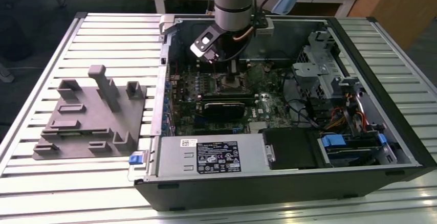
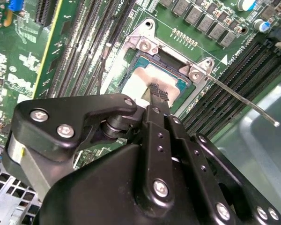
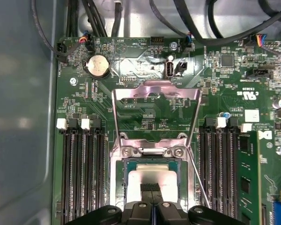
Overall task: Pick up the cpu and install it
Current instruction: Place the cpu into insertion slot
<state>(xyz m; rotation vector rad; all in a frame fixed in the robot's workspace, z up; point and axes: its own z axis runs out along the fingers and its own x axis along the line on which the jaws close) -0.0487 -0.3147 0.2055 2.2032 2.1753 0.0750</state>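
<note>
Cpu (image 3: 152, 175) lies flat in socket (image 3: 116, 183). Load plate (image 3: 154, 101) swung open off one side of socket. Gripper (image 3: 151, 188) fingers clenched together, nothing between, tips at cpu top. Cpu likely light, stiff, slick-lidded, fragile underneath; take by edges. Levers jut beside socket; memory slots (image 3: 84, 173) flank it.

Count, as far as it can be seen: 1 arm (image 1: 232, 4) w/ 1 gripper (image 3: 152, 190). 1 cpu (image 3: 152, 174), 1 socket (image 3: 117, 171), 2 levers (image 2: 243, 101). 1 PC case (image 1: 273, 188), 1 board (image 3: 145, 117), 1 power supply box (image 1: 218, 155). 1 gray fixture (image 1: 89, 116), 1 table (image 1: 41, 55). On the board: 1 coin battery (image 3: 98, 65), 4 white slot latches (image 3: 61, 123), 2 screws (image 3: 126, 151) at the socket's hinge side.
</note>
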